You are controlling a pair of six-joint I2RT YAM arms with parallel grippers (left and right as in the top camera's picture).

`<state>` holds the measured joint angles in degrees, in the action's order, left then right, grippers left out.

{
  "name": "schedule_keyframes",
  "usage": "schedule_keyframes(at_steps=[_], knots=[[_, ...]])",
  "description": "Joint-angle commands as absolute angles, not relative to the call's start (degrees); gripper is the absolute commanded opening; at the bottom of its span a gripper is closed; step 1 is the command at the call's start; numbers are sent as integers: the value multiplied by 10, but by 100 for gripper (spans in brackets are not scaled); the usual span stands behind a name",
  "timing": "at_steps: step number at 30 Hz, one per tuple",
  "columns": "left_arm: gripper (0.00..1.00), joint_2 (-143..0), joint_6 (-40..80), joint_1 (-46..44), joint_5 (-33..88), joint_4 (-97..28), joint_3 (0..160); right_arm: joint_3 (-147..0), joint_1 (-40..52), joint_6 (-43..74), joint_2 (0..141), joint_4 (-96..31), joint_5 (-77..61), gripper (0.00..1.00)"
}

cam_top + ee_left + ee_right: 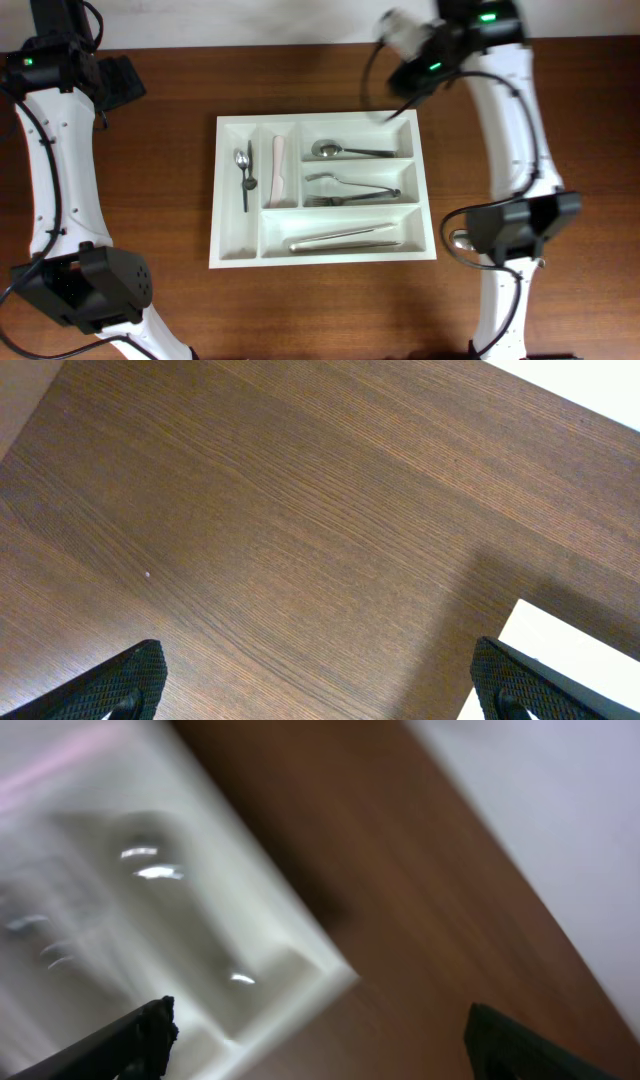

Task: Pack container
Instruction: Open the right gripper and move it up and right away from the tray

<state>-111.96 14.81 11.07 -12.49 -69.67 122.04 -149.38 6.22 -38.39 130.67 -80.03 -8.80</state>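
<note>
The container (224,190) is a white tray with several compartments at the table's middle. Small spoons (244,172) lie in one narrow compartment and a pale pink piece (279,165) in the other. A spoon (350,151), forks (350,190) and two long utensils (345,238) fill the three compartments on the right. My right gripper (400,92) hovers over the tray's far right corner (300,970); it is blurred, and in the wrist view the gripper (318,1020) is open and empty. My left gripper (120,82) is at the far left, and in the wrist view the gripper (315,660) is open over bare wood, with a tray corner (560,650) at the right.
The arm bases stand at the front left (85,285) and front right (510,230) of the brown wooden table (150,180). A pale strip (250,20) runs beyond the table's far edge.
</note>
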Motion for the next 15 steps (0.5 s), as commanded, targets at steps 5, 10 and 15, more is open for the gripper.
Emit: schedule_keyframes(at_steps=[5, 10, 15], knots=[[99, -1117, 150, 111, -129, -697, 1225, -1501, -48, -155, 1286, -760, -79, 98], [99, -1117, 150, 111, -129, -697, 1225, -1501, -77, -127, 1286, -741, -149, 99], [99, -1117, 150, 111, -129, -697, 1225, -1501, -103, -61, 1286, -745, -152, 99]])
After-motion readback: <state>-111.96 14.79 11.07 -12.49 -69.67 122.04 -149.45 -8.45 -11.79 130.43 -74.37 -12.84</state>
